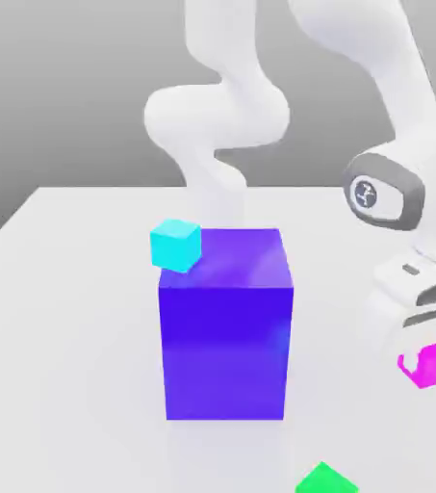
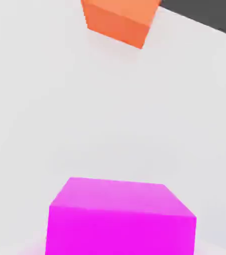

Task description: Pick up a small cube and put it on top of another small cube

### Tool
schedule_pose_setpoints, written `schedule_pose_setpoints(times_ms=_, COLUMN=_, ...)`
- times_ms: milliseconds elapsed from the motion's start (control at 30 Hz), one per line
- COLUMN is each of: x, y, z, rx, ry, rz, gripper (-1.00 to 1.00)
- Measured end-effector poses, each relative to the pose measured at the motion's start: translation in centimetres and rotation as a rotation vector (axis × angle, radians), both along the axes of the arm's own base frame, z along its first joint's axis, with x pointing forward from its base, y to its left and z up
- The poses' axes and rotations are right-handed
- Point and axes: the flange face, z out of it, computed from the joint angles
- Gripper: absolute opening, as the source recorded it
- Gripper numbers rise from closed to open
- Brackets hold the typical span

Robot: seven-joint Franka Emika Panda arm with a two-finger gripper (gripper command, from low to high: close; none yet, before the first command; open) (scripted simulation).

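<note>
The small magenta-pink cube (image 1: 435,364) sits at the exterior view's right, directly under my white hand. My gripper (image 1: 422,349) is down around the cube and shut on it. The hand view has the same cube (image 2: 119,216) very close, with white table beyond it. I cannot tell whether the cube still touches the table. A small cyan cube (image 1: 175,244) shows at the upper corner of the big blue-purple block, on the exterior view's left. A small green cube (image 1: 325,479) lies on the table near the front edge of the picture.
The big blue-purple block (image 1: 225,327) stands mid-table, to the exterior view's left of my hand. An orange block (image 2: 119,20) lies on the white table (image 1: 67,337) ahead of the hand camera, near the table's edge. The arm's white links rise behind the big block.
</note>
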Motion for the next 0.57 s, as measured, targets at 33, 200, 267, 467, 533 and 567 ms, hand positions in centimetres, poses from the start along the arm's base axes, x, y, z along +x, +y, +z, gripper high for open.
schedule_pose_setpoints(times_ms=33, x=2.0, y=-2.4, z=0.4, rx=-0.001, ry=0.000, rz=-0.025, gripper=-1.00)
schedule_pose_setpoints(times_ms=200, x=5.8, y=-7.8, z=-3.8, rx=-0.005, ry=0.001, rz=-0.078, gripper=-1.00)
schedule_pose_setpoints(times_ms=267, x=5.8, y=-7.9, z=-4.8, rx=-0.005, ry=0.001, rz=-0.078, gripper=1.00)
schedule_pose_setpoints(times_ms=467, x=5.9, y=-8.0, z=-4.7, rx=-0.006, ry=0.001, rz=-0.079, gripper=1.00)
schedule_pose_setpoints(times_ms=533, x=6.0, y=-8.0, z=-2.4, rx=-0.006, ry=0.000, rz=-0.080, gripper=1.00)
schedule_pose_setpoints(times_ms=567, x=6.0, y=-8.0, z=-0.9, rx=-0.007, ry=0.000, rz=-0.080, gripper=1.00)
